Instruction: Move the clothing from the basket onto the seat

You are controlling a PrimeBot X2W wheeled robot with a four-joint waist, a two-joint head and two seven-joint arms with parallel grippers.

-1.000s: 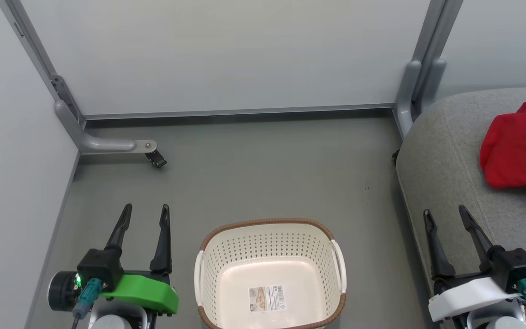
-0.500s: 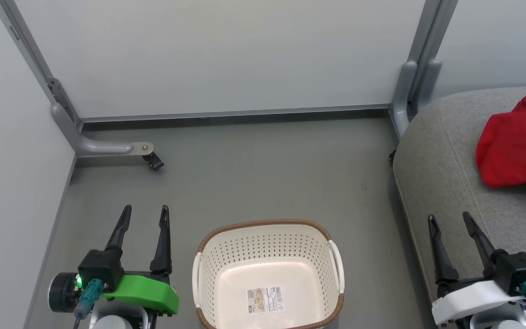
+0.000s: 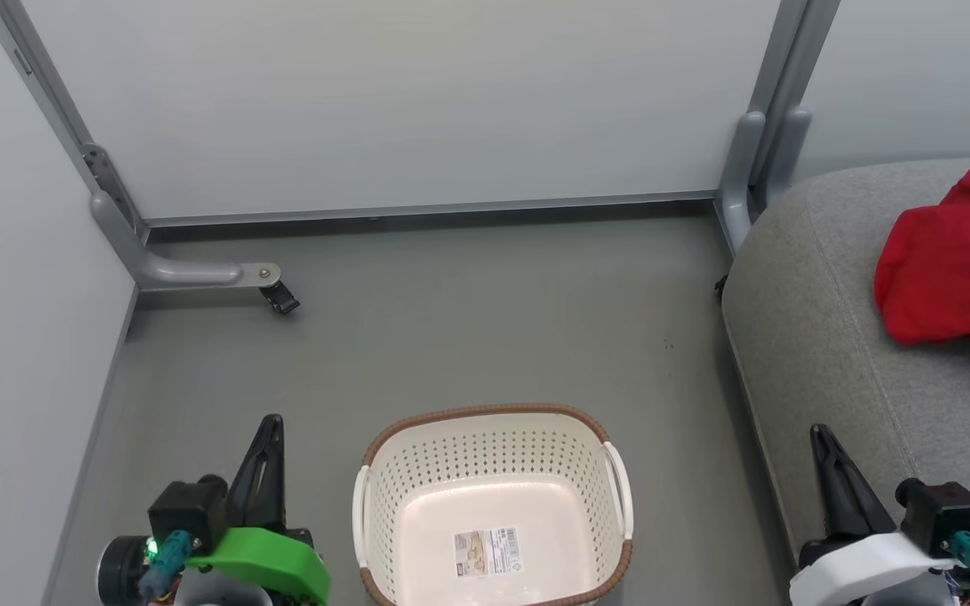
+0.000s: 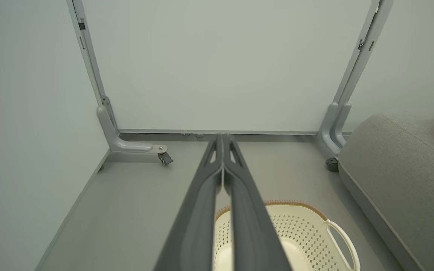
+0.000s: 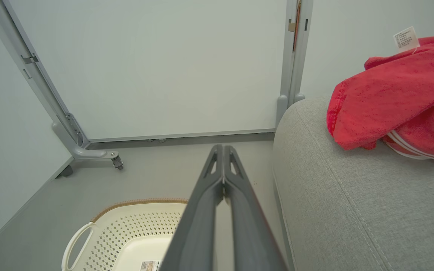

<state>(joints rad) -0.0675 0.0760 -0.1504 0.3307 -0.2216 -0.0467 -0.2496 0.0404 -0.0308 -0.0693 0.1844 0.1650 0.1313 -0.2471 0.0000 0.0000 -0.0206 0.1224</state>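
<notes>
With the basket [image 3: 493, 438] sitting bare and the clothing [image 3: 948, 269] lying at two o'clock on the seat [image 3: 813, 337], the left gripper [image 3: 270, 427] and right gripper [image 3: 822, 439] are resting pinched closed and empty, so the task is likely finishing and needing no further pick.

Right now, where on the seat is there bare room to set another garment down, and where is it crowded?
The seat's left part is bare, from its rounded edge by the floor across to the clothing. The floor between the basket and the back panel is bare too. Crowded: the seat's right side, where the red clothing lies heaped.
</notes>
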